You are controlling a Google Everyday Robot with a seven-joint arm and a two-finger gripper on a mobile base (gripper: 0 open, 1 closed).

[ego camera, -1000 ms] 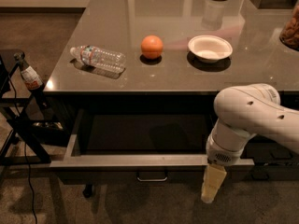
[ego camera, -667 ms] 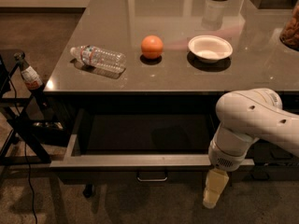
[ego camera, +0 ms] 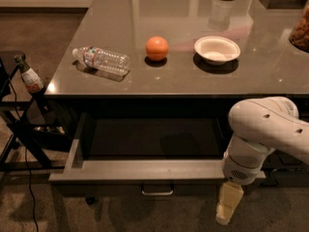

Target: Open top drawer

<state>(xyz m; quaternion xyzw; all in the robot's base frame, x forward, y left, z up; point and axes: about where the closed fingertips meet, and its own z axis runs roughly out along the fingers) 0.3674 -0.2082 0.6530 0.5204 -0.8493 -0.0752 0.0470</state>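
Note:
The top drawer stands pulled out from under the grey table, its grey rim and dark inside showing. Its small metal pull handle is at the centre of the front. My gripper hangs below the white arm at the drawer's right front corner, to the right of the handle and apart from it, pointing down towards the floor. It holds nothing that I can see.
On the table lie a plastic water bottle, an orange and a white bowl. A black frame with cables stands at the left. A jar is at the far right edge.
The arm and gripper have shifted slightly right and down from the drawer front. The drawer stays pulled out.

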